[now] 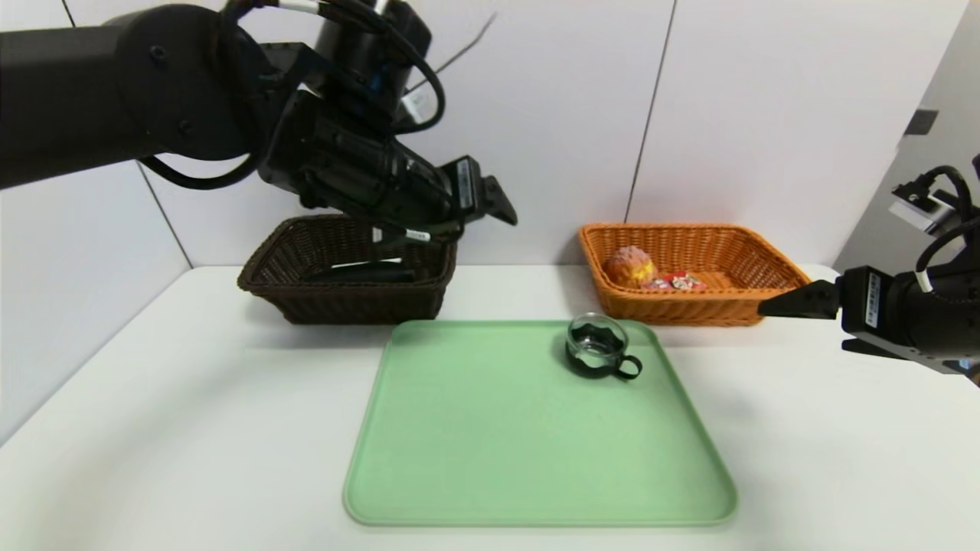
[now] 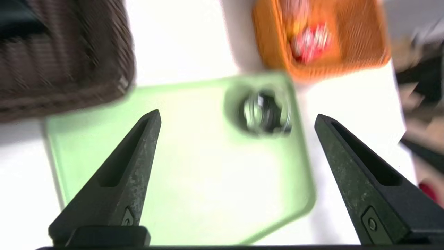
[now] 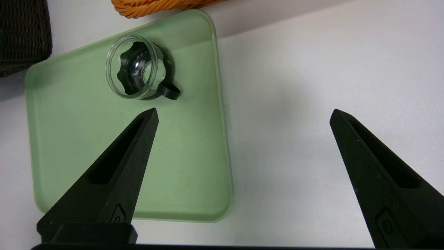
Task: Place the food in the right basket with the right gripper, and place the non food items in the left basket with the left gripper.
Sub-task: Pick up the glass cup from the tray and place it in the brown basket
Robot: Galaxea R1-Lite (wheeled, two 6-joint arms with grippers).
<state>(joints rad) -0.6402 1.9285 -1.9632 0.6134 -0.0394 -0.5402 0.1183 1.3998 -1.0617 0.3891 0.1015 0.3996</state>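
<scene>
The clear glass cup (image 1: 597, 348) with a black handle stands on the green tray (image 1: 536, 459), near its far right corner. My left gripper (image 1: 490, 214) hangs open and empty above the right rim of the dark brown left basket (image 1: 344, 302), where a long black pouch (image 1: 360, 272) lies. In the left wrist view the cup (image 2: 265, 114) shows far below the spread left gripper (image 2: 237, 116). The bun (image 1: 629, 266) and the red carton (image 1: 677, 282) lie in the orange right basket (image 1: 689, 310). My right gripper (image 1: 788, 310) is open beside that basket's right end.
The baskets stand at the back of the white table (image 1: 153, 421) against the wall, with a gap between them. In the right wrist view the right gripper (image 3: 244, 114) spans the tray's edge (image 3: 222, 146) and bare table, with the cup (image 3: 137, 67) farther off.
</scene>
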